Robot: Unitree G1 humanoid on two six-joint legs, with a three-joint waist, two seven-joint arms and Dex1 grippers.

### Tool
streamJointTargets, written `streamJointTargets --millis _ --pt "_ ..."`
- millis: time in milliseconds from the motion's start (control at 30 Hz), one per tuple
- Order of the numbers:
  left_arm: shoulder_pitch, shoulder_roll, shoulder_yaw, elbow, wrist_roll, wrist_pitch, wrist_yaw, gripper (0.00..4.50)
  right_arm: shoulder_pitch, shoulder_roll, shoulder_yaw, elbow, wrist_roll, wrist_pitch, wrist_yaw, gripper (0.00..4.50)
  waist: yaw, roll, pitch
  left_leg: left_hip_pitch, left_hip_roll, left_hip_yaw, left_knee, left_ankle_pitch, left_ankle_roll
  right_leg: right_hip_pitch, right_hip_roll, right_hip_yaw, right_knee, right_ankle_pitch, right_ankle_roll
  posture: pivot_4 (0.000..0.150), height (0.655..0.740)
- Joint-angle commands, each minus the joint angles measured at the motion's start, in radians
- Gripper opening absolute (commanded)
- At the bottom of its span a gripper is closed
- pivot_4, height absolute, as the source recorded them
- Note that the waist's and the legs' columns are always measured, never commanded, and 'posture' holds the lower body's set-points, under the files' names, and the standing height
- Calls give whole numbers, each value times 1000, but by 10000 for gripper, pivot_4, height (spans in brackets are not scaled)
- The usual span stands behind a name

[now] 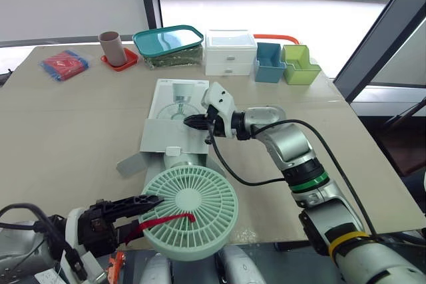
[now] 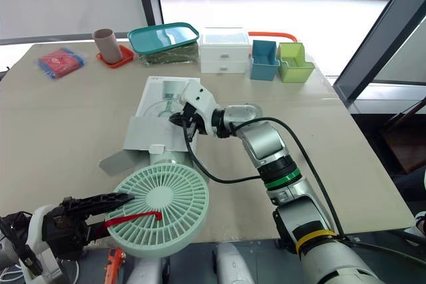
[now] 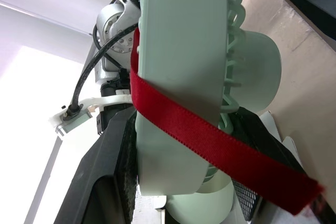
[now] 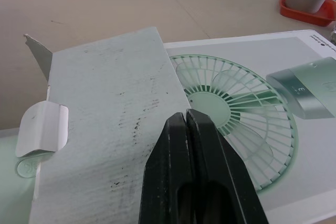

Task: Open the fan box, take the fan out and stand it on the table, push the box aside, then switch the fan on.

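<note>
Fan lay half out of fan box, head on box's near side, in head view; left gripper clamped its rim. Left wrist: red ribbon crossed rim between black fingers. Right wrist: right gripper clenched empty, tips at box flap edge.
</note>
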Motion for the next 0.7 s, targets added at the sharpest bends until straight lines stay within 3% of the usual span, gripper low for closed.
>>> streamJointTargets --millis 33,233,533,700 --pt "-25 -5 65 -136 -197 192 -36 21200 -27 9 -15 -10 5 -21 6 0 0 0 0 0 0 0 0 0 0 0 0 0 0 0 0 1500 7400" --pt "12 -59 73 -245 -346 413 -101 21200 -26 11 -13 -3 3 -29 12 0 0 0 0 0 0 0 0 0 0 0 0 1 0 0 1 1500 7400" --pt "205 -151 128 -364 -415 500 -233 21200 -58 35 -15 70 -8 -64 15 0 -2 0 0 0 0 0 0 0 0 0 1 2 0 -1 1 1500 7400" --pt "255 -203 258 -374 -461 559 -264 21200 -88 47 -19 133 -14 -99 24 0 -4 0 0 0 0 1 0 0 0 0 1 3 0 -2 1 1500 7400"
